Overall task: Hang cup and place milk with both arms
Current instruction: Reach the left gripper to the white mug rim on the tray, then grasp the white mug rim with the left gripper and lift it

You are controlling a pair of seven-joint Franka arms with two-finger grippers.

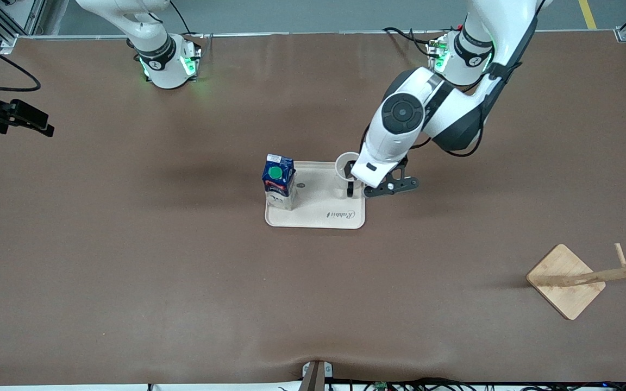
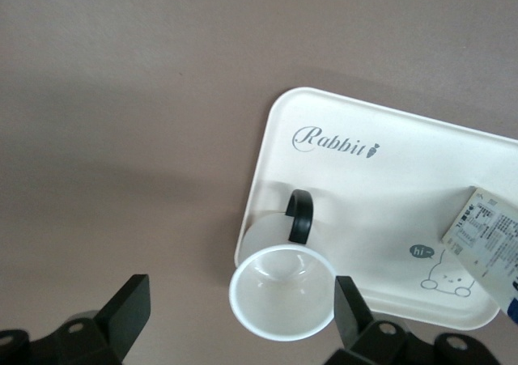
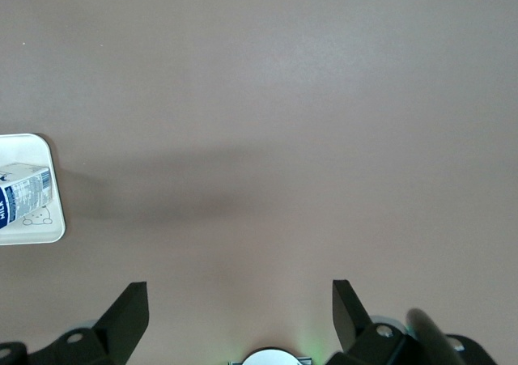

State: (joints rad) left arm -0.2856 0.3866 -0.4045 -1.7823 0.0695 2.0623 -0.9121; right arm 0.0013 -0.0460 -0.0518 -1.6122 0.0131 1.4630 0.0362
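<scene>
With your left gripper [image 2: 239,316] spread open over the cup [image 2: 282,292] standing on the tray [image 2: 388,150] beside the milk [image 1: 279,181], lower it squarely around the rim before closing, while the open right gripper [image 3: 239,316] waits.

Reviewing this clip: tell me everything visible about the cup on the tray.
The cup is a small white mug, glossy like ceramic or plastic, with a thin black loop handle. It stands upright and looks empty, mouth open upward. It sits on the cream tray, at the corner toward the left arm's end and farther from the front camera, with the handle pointing toward the tray's printed edge. Only the tray touches it. The left claw is over it, open, its fingers either side, not gripping.
</scene>
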